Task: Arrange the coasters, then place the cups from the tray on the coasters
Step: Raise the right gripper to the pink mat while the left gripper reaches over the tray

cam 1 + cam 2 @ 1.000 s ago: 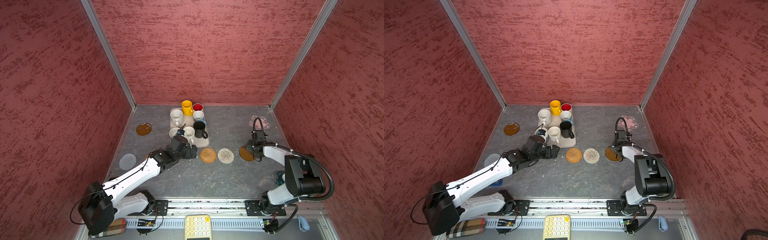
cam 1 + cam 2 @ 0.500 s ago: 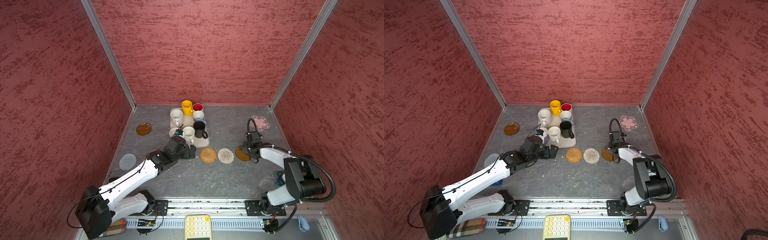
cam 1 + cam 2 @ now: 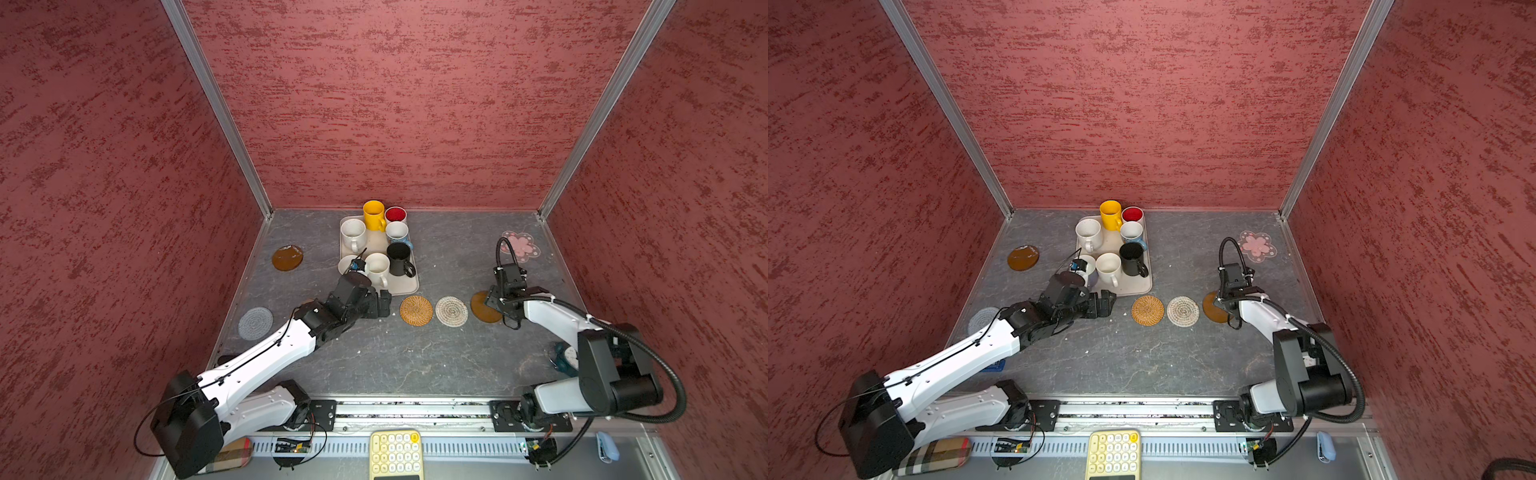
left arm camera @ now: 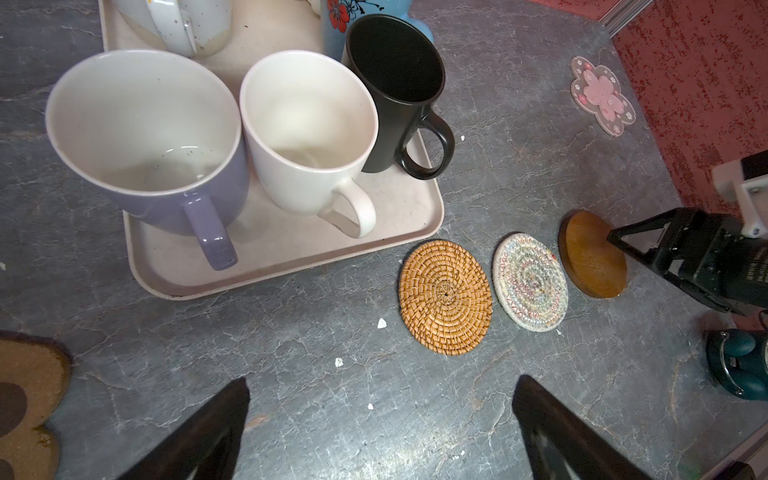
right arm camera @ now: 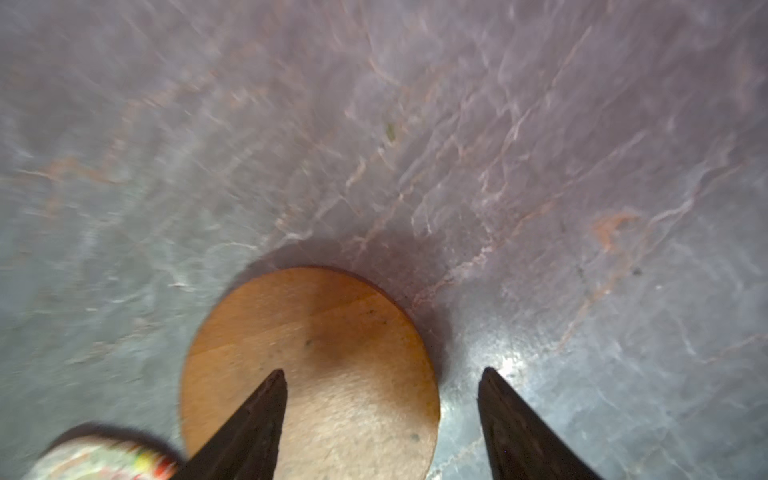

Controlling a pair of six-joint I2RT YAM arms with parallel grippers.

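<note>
Several cups stand on the cream tray at the back, among them yellow, black and white. Before the tray lie the tan rattan coaster, the whitish woven coaster and an amber disc in a row. My right gripper is open, low over that disc, one finger above it and one beside its edge. My left gripper is open over bare table near the tray's front corner. Another amber disc, a grey woven round, the pink flower and the brown paw lie apart.
Red walls close in the grey table on three sides. A teal object sits near the right arm's base. A yellow keypad lies beyond the front rail. Small white crumbs dot the table near the rattan coaster.
My right gripper has moved left, and the amber disc under it has slid a little toward the whitish woven coaster. The left arm has barely shifted.
</note>
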